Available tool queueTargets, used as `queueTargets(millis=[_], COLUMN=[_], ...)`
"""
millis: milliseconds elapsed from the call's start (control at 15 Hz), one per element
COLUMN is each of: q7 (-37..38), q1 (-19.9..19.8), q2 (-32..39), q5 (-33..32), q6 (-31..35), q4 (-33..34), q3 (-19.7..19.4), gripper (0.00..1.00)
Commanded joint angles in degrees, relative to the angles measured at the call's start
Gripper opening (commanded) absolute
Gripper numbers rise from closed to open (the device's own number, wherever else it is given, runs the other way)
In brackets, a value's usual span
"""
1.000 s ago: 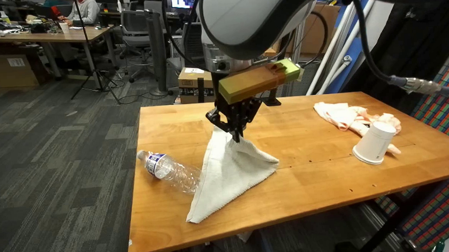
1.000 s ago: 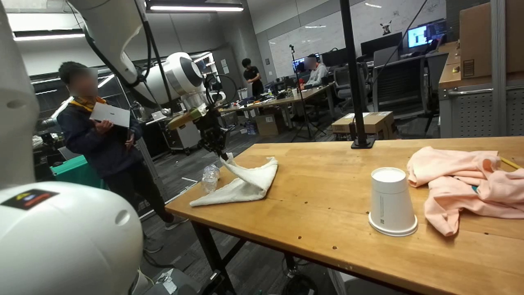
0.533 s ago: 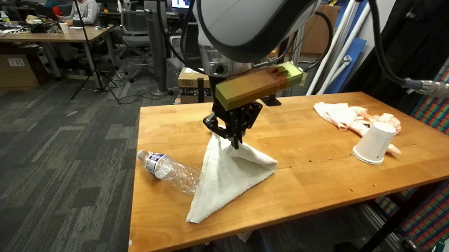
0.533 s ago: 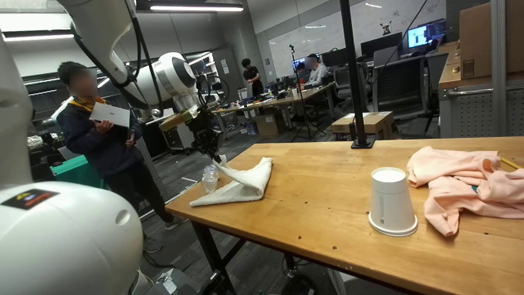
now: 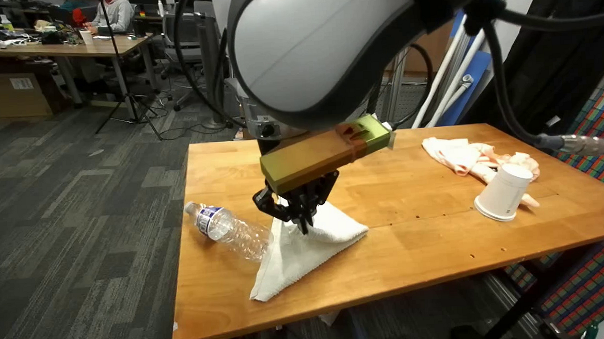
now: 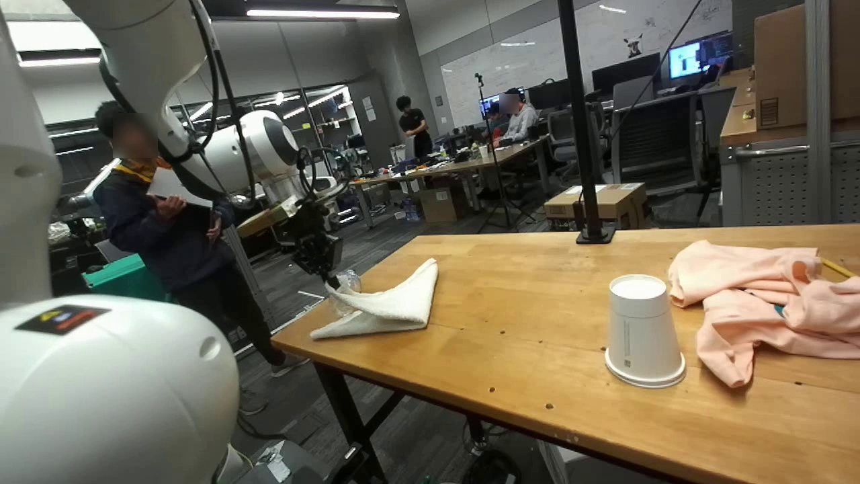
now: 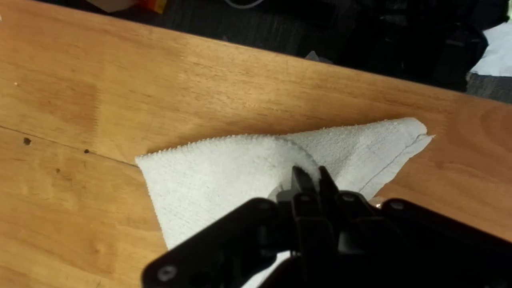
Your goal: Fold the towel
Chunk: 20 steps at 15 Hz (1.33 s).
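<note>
The white towel lies partly folded on the wooden table, as both exterior views show (image 5: 286, 268) (image 6: 403, 306). My gripper (image 5: 304, 229) is shut on a raised edge of the towel and holds it low over the towel's lower layer. It also shows in an exterior view (image 6: 332, 281) near the table's end. In the wrist view the gripper (image 7: 311, 173) pinches the curled edge of the towel (image 7: 216, 172) between its fingertips. One flat corner of the towel stretches out to the right there. The gripper hides part of the towel.
A clear plastic bottle (image 5: 233, 232) lies beside the towel near the table's end. An upturned white cup (image 5: 505, 192) (image 6: 641, 336) and a crumpled pink cloth (image 5: 456, 153) (image 6: 746, 269) are farther along the table. A black post (image 6: 584, 134) stands at the table's edge.
My gripper has moved lower and toward the table's end with the bottle, carrying the towel's edge. The raised flap now hangs lower over the lower layer. The bottle, cup and pink cloth have not moved.
</note>
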Motion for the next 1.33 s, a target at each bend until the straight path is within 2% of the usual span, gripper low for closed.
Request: queueTargets(millis=[0,467,1267], q7=[2.74,2.75,2.14], q1=[1.53,3.43,4.24], q2=[2.31,6.27,10.55], q5=[-1.00,-0.35,5.85], q6=[1.80,4.28,10.14], q4=[1.25,3.94,4.32], q3=[0.47,0.23,-0.04], gripper=[0.04,0.04,0.04])
